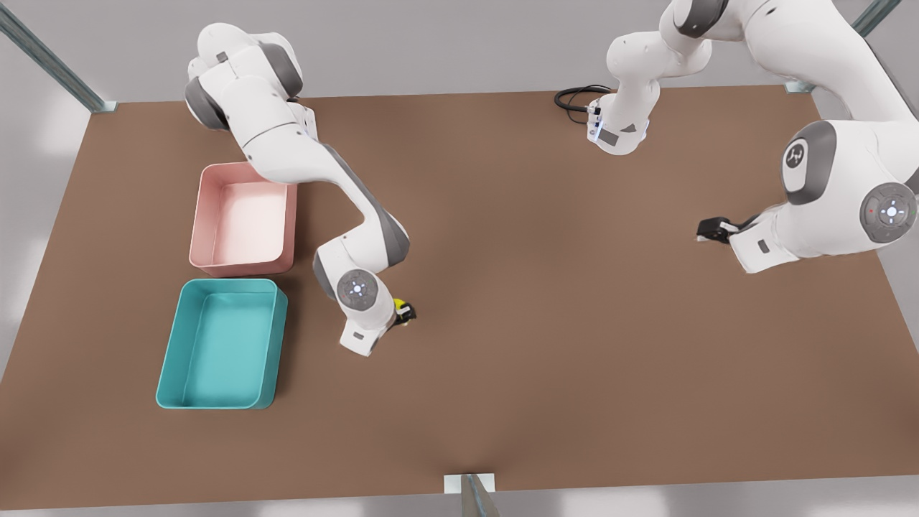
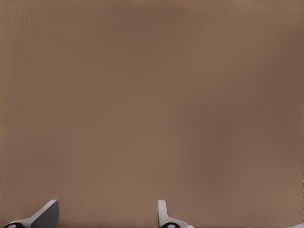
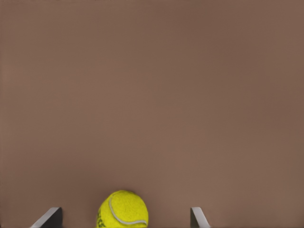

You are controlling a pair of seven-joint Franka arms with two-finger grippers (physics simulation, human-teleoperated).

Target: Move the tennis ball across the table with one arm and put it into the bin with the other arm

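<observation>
The tennis ball (image 1: 397, 306) lies on the brown table (image 1: 546, 337), a little to the right of the teal bin (image 1: 169, 359) in the front view. My right gripper (image 1: 405, 314) is low over the ball. In the right wrist view the yellow-green ball (image 3: 123, 210) sits between the two fingertips (image 3: 51, 217), which stand apart from it, so the right gripper (image 3: 124, 219) is open. My left gripper (image 1: 712, 230) waits near the front view's right side, and in its own view the left gripper (image 2: 105, 217) is open over bare table (image 2: 152, 95).
A pale pink tray (image 1: 204, 215) stands just behind the teal bin at the front view's left. A black cable (image 1: 574, 97) loops by the far edge. A post (image 1: 474, 495) rises at the middle of the near edge.
</observation>
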